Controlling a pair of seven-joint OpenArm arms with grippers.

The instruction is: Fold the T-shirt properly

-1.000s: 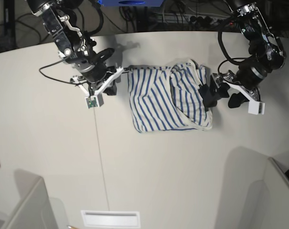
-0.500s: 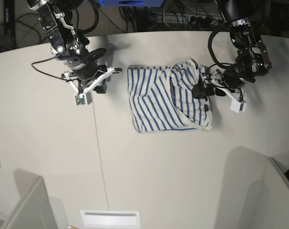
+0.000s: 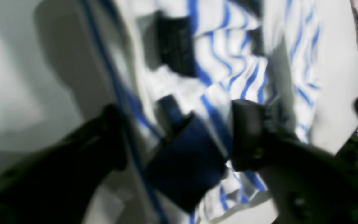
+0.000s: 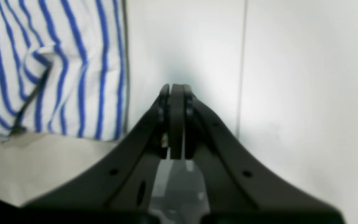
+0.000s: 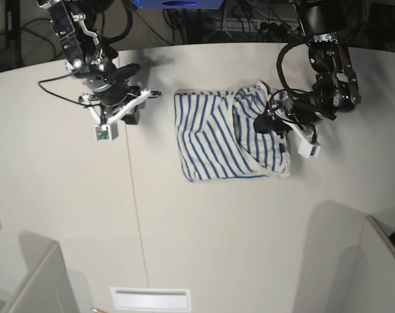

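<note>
The T-shirt (image 5: 214, 137), white with thin blue stripes, lies partly folded mid-table, its right part bunched. My left gripper (image 5: 270, 124) is down on that bunched right part. The left wrist view is blurred. There the left gripper (image 3: 176, 124) has its jaws apart, astride a ridge of striped cloth (image 3: 238, 77) and a dark navy tag (image 3: 186, 161). My right gripper (image 5: 145, 98) hovers left of the shirt, apart from it. In the right wrist view the right gripper (image 4: 176, 90) is shut on nothing, with the shirt's edge (image 4: 61, 62) to its left.
A thin seam (image 5: 137, 215) runs down the pale table. A white slot (image 5: 150, 298) sits at the front edge. Grey partitions stand at the front left (image 5: 38, 280) and front right (image 5: 373, 261). Cables (image 5: 249, 26) lie behind the table.
The left gripper has moved left onto the shirt's bunched right side and its jaws have narrowed. The right gripper has drawn back leftward from the shirt's top-left corner.
</note>
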